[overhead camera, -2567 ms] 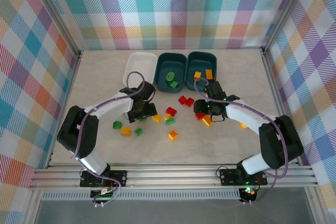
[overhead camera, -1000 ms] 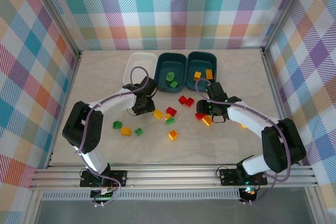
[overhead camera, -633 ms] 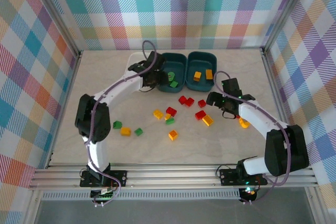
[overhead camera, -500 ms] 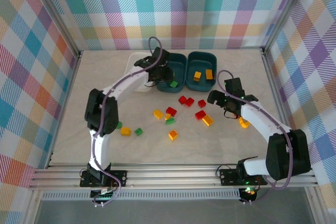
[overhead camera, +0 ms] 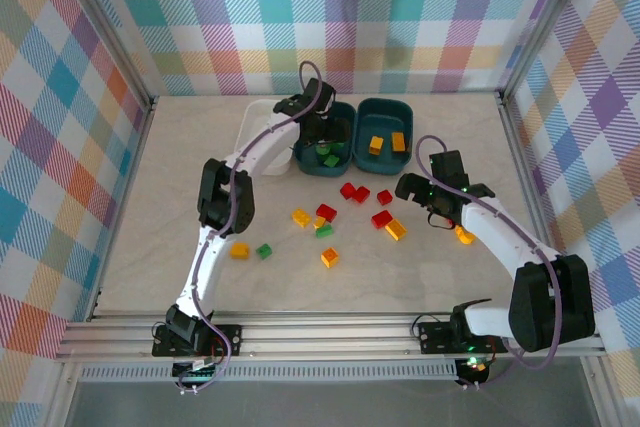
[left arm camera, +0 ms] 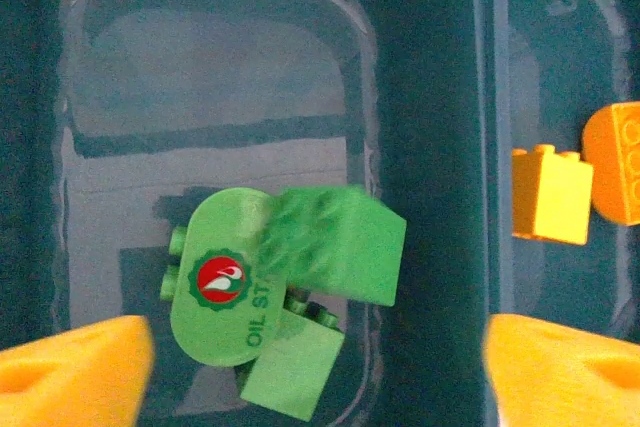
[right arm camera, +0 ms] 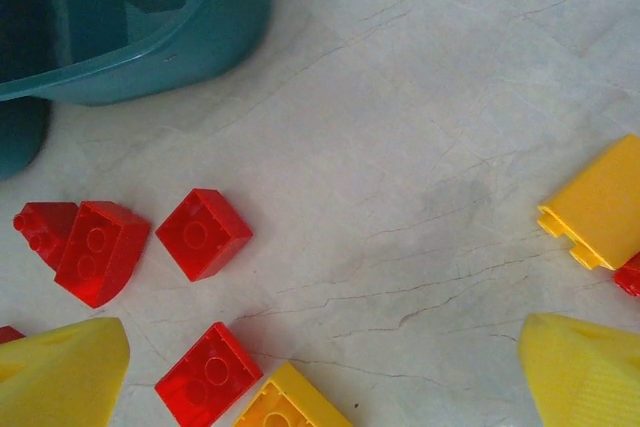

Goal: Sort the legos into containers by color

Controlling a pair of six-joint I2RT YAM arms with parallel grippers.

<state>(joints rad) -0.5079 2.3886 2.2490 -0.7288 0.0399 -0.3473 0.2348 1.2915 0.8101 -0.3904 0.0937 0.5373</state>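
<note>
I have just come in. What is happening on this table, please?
Two robot arms are sorting legos by colour into tubs. The left hand hangs open over the middle teal tub, where green legos lie; one looks blurred, perhaps falling. The right teal tub holds yellow-orange legos. The right hand is open above the table, near loose red legos. Several red, yellow and green ones are not yet sorted.

Bright even light; soft shadows; green lego [left arm camera: 335, 242] motion-blurred.
</note>
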